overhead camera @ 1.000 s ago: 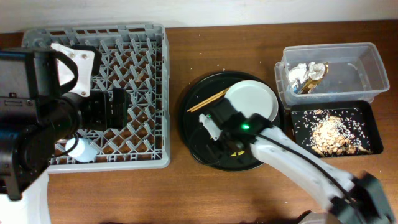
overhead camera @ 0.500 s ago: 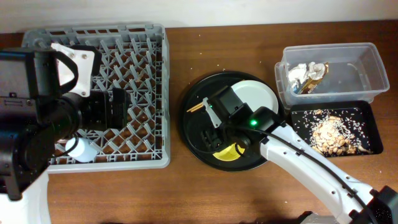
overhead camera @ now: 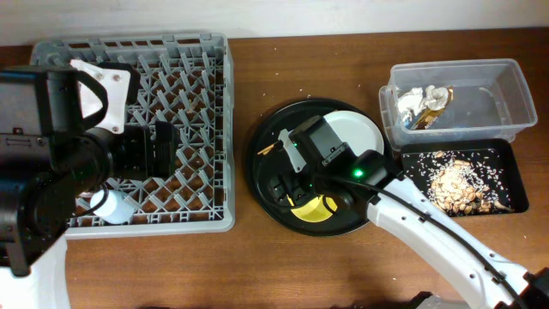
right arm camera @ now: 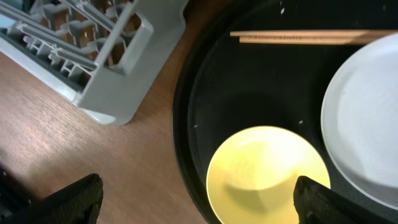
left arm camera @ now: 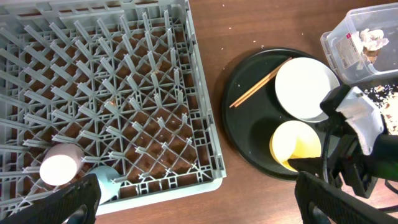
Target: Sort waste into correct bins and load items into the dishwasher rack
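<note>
Right gripper (right arm camera: 199, 200) hangs over the round black tray (right arm camera: 184, 124), its 2 fingers (right arm camera: 79, 198) spread wide at the bottom corners of the wrist view. Released, nothing between them. Directly under it sits the yellow bowl (right arm camera: 267, 171), upright on the tray's near side, its edge just beside the plate (right arm camera: 367, 118). The pale plate lies flat on the tray's right side. Beyond both, the 2 wooden chopsticks (right arm camera: 305, 37) lie side by side on the tray, one end running up to the plate's rim.

Over to the left gripper (left arm camera: 196, 200): wide open too, fingers (left arm camera: 78, 199) far apart, holding nothing, poised above the dishwasher rack (left arm camera: 205, 112). In the rack's near corner, 2 cups: the pink cup (left arm camera: 60, 169) lying on its side with its mouth towards the camera, the blue cup (left arm camera: 107, 180) just beside it.

From overhead, the bins sit at the table's (overhead camera: 300, 60) right side. The clear tub (overhead camera: 508, 103) holds the crumpled white tissue (overhead camera: 409, 101) and the brown-and-gold wrapper (overhead camera: 433, 105) touching it, both bunched at its left end. Just in front, the shallow black tray (overhead camera: 499, 163) carries a heap of tan food scraps (overhead camera: 459, 184), with loose crumbs scattered around the heap.
</note>
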Controlling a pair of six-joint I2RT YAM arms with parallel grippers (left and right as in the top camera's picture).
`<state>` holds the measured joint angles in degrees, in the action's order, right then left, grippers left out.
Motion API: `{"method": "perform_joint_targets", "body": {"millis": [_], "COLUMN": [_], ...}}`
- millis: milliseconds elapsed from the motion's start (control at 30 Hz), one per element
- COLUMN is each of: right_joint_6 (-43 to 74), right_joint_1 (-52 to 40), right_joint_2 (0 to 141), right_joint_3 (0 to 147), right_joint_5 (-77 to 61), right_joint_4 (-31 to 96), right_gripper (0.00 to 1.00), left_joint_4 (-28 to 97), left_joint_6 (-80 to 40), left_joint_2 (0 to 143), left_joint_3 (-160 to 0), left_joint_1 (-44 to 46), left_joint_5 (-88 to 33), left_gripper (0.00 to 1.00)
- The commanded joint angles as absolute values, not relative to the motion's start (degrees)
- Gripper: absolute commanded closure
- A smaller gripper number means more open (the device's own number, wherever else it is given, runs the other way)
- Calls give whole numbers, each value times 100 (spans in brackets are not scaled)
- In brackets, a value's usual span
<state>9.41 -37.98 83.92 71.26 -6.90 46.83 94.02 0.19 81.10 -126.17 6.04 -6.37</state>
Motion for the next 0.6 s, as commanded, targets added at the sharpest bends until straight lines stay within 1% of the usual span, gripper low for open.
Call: {"method": "perform_joint_targets", "body": {"millis": [0,267,333,400,433,467,500,567], "right_joint_6": [886,945,1520,2073,2309,2082,1782,1780], "right_joint_1": [-3820,-3817,-3813,-3701,-3417,-3107,-2904,-2783], "right_joint_2": [8093,7920,7926,7942,7942,7920,7922,7961], "right_joint_3": [7236,7234,7234,7234,7234,7234,7234,7227], "right_joint_5": [-639,-526,-75,648,572,82,-252,-209], "right_joint_4": [4694,4558,4541,4593,4598,4582,4709,5172], "right_gripper": [2,1,10,11,14,19,20,21], "left_joint_4": [9397,9397,9397,9397,9397,9397,9382,9386], "left_joint_6": [-38,-38,-38,-38,-38,-38,-40,-40], "left_joint_2": [8101,8101,8101,8101,8101,8101,8101,8101], "left_joint_3": [-12637,-12639,-12637,-12637,-12637,-12637,-12639,-12639], "left_joint_1": [624,624,624,624,624,624,624,624], "left_joint_5": [-615,-615,-615,-615,-615,-615,-642,-788], "left_gripper": [1,1,1,1,1,1,1,1]}}
